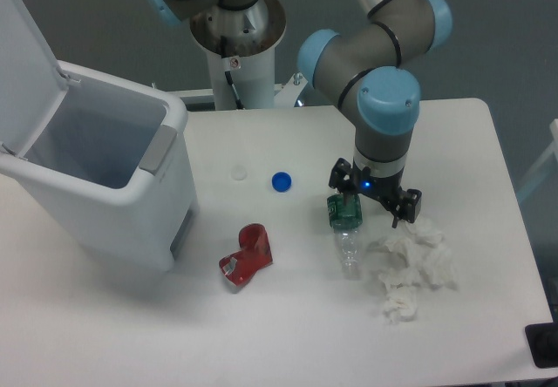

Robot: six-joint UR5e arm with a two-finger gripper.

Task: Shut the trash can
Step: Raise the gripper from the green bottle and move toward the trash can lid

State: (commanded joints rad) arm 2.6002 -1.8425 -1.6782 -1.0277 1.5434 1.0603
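A: What takes up the most room?
B: The white counter (261, 335), filling most of the frame. On it, at the left, stands the large white plastic rectangular trash can (113, 191); its flat hinged lid (26, 60) is raised at the upper left, so the bin is open, and the grey latch (159, 150) sits on its front rim.

A: And the robot?
B: The grey arm with light-blue joints (375, 64) reaches down from the top centre to the right of the middle. Its end effector (373, 197) hangs some way above the counter, well apart from the trash can. From this angle I cannot tell how wide its fingers stand, and it grips nothing that I can make out.

A: Smaller things?
B: A crumpled white tissue heap (410, 269) lies lower right. A clear plastic bottle with a green label (346, 226) lies just beside it, near the end effector. A crushed red can (247, 254) lies lower centre. A small blue bottle cap (281, 181) and a faint clear round cap (239, 173) sit at centre.
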